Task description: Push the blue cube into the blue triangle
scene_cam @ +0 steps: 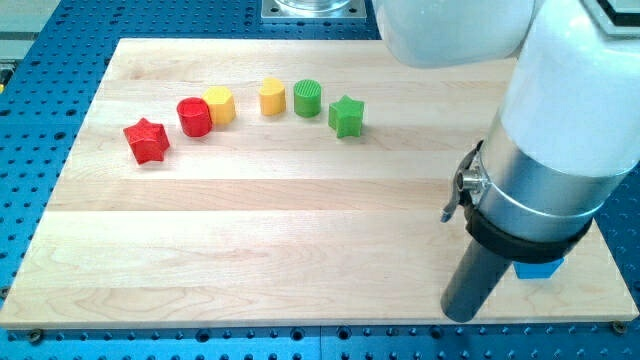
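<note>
Leaning in from the view's top right, big white arm filling that corner, then stepping down through a silver collar with a small clamp on its left side, a black band, and finally the dark rod heading toward the view's bottom. Ending with my tip right near the worktop's bottom edge, over on the view's right. Standing nearly upright, maybe tilted a touch. No fingers on this thing at all, just the plain rod, so nothing open or shut to speak of. Peeking out just right of the rod, under the black band: a bit of blue, looks like the blue cube, mostly hidden, so can't tell the shape for sure. My tip stands clear of it, about a block's width to its lower left. Blue triangle nowhere visible, possibly behind the arm, can't tell. Sitting well apart, up across the view's top left, a loose arc of the other blocks: red star, red cylinder touching or nearly touching a yellow hexagon-ish block, then another yellow block, green cylinder, green star. Blue perforated base showing around the wooden board.
</note>
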Robot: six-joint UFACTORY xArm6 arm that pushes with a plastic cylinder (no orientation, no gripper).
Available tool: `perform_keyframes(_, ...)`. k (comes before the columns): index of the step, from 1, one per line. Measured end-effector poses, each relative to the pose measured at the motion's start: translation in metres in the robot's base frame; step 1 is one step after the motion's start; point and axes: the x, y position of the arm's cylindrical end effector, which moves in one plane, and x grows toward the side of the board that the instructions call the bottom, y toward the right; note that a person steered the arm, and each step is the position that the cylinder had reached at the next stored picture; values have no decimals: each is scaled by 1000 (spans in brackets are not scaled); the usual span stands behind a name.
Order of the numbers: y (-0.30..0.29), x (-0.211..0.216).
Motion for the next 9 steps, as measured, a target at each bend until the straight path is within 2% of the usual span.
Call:
perform_keyframes(3, 84, -1)
perform_keyframes(5, 79, -11)
perform_keyframes(7, 90, -94)
perform_keyframes(8, 90, -93)
perform_keyframes(9, 92, -53)
